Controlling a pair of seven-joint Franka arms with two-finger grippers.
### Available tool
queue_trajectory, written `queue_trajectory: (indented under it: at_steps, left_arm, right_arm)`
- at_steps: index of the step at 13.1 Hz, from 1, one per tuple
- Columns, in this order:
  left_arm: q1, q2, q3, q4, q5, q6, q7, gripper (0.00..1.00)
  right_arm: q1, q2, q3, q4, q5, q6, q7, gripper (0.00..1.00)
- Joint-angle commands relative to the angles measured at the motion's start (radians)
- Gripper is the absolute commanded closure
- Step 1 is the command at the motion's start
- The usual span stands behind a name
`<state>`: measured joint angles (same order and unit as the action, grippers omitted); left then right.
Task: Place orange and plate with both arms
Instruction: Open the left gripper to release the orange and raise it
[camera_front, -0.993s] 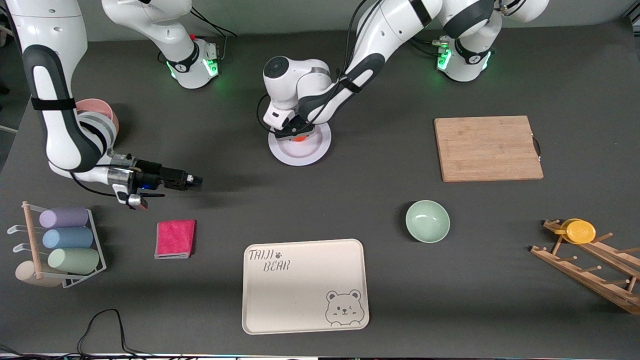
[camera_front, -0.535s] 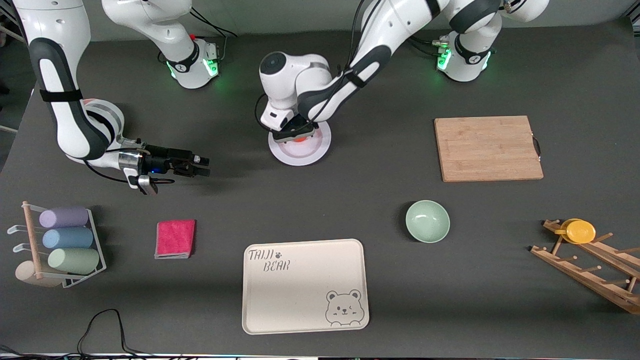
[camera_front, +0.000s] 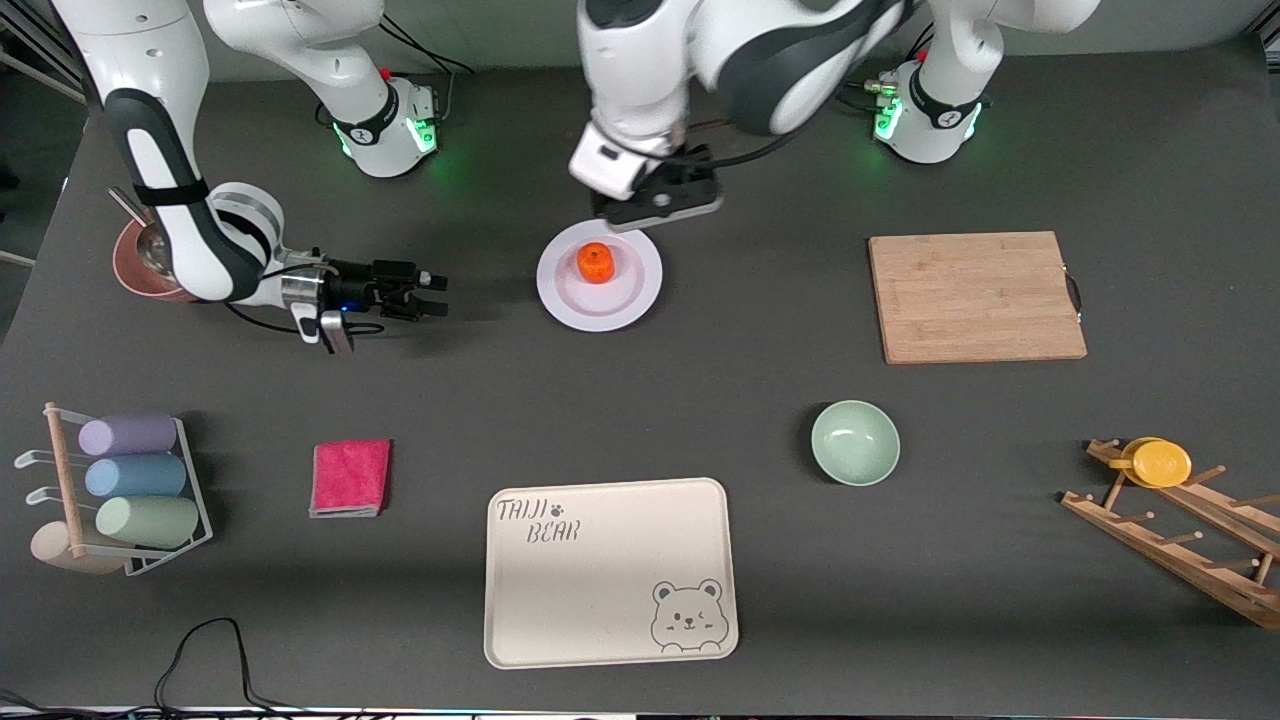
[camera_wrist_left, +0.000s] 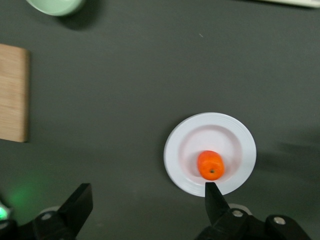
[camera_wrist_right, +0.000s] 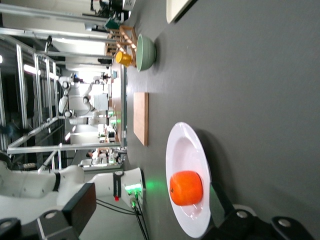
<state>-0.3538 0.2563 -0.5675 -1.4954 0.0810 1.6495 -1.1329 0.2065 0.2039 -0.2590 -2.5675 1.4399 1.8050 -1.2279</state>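
Note:
The orange (camera_front: 596, 262) lies in the shallow centre of the pale plate (camera_front: 640, 287), mid-table near the robots' bases. My left gripper (camera_front: 661, 206) hangs open and empty in the air above the plate's edge toward the bases. In the left wrist view the orange (camera_wrist_left: 210, 165) and plate (camera_wrist_left: 173, 155) lie below, beside one of the spread fingers (camera_wrist_left: 215, 199). My right gripper (camera_front: 438, 296) is low over the table, beside the plate toward the right arm's end, open and pointing at it. The right wrist view has the orange (camera_wrist_right: 186, 188) on the plate (camera_wrist_right: 186, 145) straight ahead.
A wooden cutting board (camera_front: 975, 296) lies toward the left arm's end. Nearer the camera are a mint bowl (camera_front: 855, 442), a cream bear tray (camera_front: 610, 570) and a pink cloth (camera_front: 350, 477). A cup rack (camera_front: 120, 490), a dusty-pink bowl (camera_front: 135, 268) and a wooden rack with a yellow cup (camera_front: 1160, 462) stand at the ends.
The left gripper opened, let go of the orange on the plate and rose above it. The right gripper moved along the table toward the plate.

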Motion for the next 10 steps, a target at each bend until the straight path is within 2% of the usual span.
queue_trajectory:
  at_steps: [1,6,8,10]
  left_arm:
    - [0.215,-0.144,-0.005,-0.045,-0.085,-0.088,0.206,0.00]
    - [0.530,-0.221,0.001,-0.045,-0.086,-0.178,0.533,0.00]
    - [0.608,-0.221,0.008,-0.043,-0.084,-0.178,0.620,0.00]
    - [0.679,-0.221,0.008,-0.042,-0.083,-0.156,0.688,0.00]
  right_arm:
    - [0.068,0.064,-0.008,-0.019,0.101,0.001,-0.151,0.00]
    - [0.140,0.164,0.004,-0.014,0.197,0.004,-0.283,0.00]
    - [0.178,0.192,0.006,-0.014,0.247,0.004,-0.301,0.00]
    - [0.244,0.230,0.006,-0.011,0.339,0.005,-0.362,0.00]
